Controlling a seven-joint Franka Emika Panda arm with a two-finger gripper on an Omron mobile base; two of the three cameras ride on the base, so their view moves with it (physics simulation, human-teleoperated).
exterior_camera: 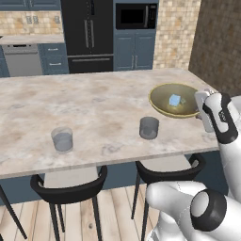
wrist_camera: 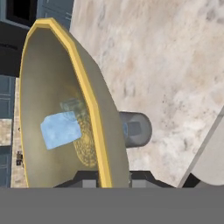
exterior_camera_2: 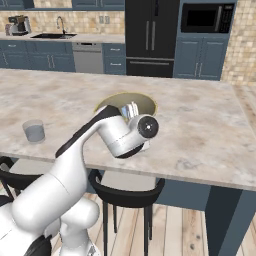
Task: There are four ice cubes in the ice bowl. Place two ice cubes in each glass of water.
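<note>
Two small dark fingertips point(wrist_camera: 89, 180) stood close together at the rim of the wide, shallow olive-gold bowl with a yellowish inside point(wrist_camera: 92, 105), one to either side of its wall, pinching it. The gripper point(wrist_camera: 111, 181) sat at the bowl's near edge. One pale light-blue translucent ice cube point(wrist_camera: 60, 129) lay on the bowl's floor. The bowl was held in the air above the right end of the beige marbled stone counter point(exterior_camera: 94, 103). A short clear bluish-grey glass tumbler point(exterior_camera: 148, 127) stood near the counter's front edge, just left of the bowl and apart from it. A second like tumbler point(exterior_camera: 62, 139) stood well off to the left along the same front edge. Black-backed stools point(exterior_camera: 70, 190) were tucked under the front edge.
</note>
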